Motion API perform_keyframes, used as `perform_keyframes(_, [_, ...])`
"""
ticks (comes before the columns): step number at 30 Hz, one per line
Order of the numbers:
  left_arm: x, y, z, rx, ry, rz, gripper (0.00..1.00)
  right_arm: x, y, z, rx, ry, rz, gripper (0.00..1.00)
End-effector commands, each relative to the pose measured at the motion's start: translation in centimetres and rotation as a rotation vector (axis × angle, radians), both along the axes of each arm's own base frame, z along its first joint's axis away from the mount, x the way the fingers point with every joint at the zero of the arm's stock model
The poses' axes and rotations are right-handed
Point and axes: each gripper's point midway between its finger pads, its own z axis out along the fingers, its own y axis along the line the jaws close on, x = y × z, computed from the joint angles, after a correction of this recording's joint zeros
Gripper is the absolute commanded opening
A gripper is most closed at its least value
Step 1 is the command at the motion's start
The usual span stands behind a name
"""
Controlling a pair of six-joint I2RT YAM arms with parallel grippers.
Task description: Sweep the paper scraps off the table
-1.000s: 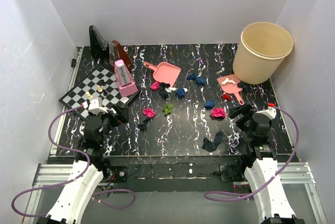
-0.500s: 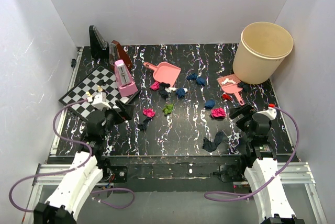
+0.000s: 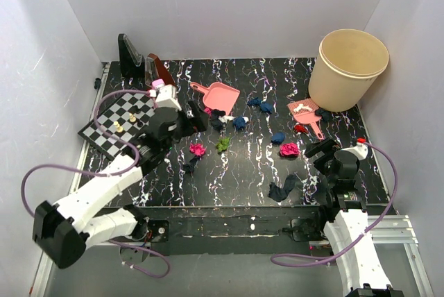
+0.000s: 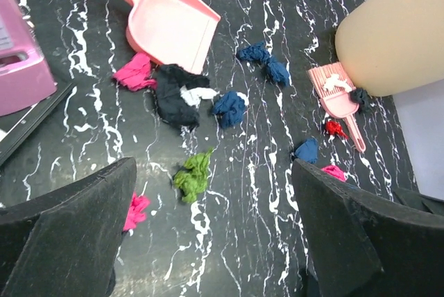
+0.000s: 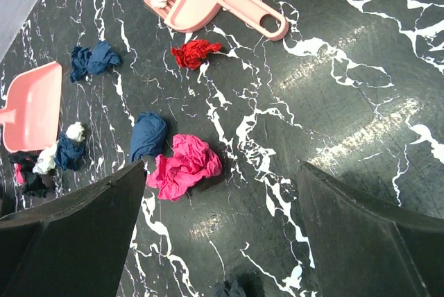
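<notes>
- Top external: white-walled enclosure around the table (image 3: 250, 172), black with pale streaks. Shows the paper scraps (image 3: 289, 149) scattered mid-table between pink dustpan (image 3: 220, 96) and pink brush (image 3: 306, 113), with a beige bucket (image 3: 347, 68) at far right. Places left gripper (image 3: 195, 120) near the dustpan and right gripper (image 3: 320, 150) near the brush.
- Left wrist: jaws spread wide, empty, above green, blue, black and magenta scraps.
- Right wrist: jaws spread wide, empty; magenta, blue and red scraps just ahead.
- Handling: likely featherlight, soft, springy, prone to scatter. Sweep rather than pinch; take brush and dustpan by their handles.

plain white walls (image 3: 229, 5) on 3 sides, even light, alu rail (image 3: 402, 231) at near edge.
</notes>
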Motion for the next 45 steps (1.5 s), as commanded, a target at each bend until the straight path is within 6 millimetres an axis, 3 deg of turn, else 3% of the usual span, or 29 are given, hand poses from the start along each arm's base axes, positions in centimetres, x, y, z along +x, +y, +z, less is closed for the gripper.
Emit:
perform_keyframes(1, [2.0,-0.3,0.1,0.111,0.022,0.133,0.93,0.3,-0.6,1.1,0.000,-0.025,-0.038,0.95])
perform_keyframes(9, [8.6,-2.3,-0.5,0.329,0.035,0.239,0.90,0.3,-0.5,1.0,0.000,-0.023,-0.033,0.95])
perform_keyframes(17, [16.0,-5.2,-4.2,0.435,0.107,0.235,0.82,0.2,-0.5,1.0,0.001,-0.026,-0.034,0.95])
perform_keyframes(24, [20.8,-3.7,-8.6,0.396,0.208,0.266,0.74,0.3,-0.5,1.1,0.000,-0.031,-0.031,0.94])
perform_keyframes(32, [23.4,-2.6,-11.9,0.421,0.255,0.289,0.59,0.3,-0.4,1.1,0.002,-0.031,-0.026,0.94])
perform_keyframes(45, [23.0,-2.6,-15.7,0.417,0.321,0.270,0.54,0.3,-0.3,1.0,0.004,-0.025,-0.025,0.94])
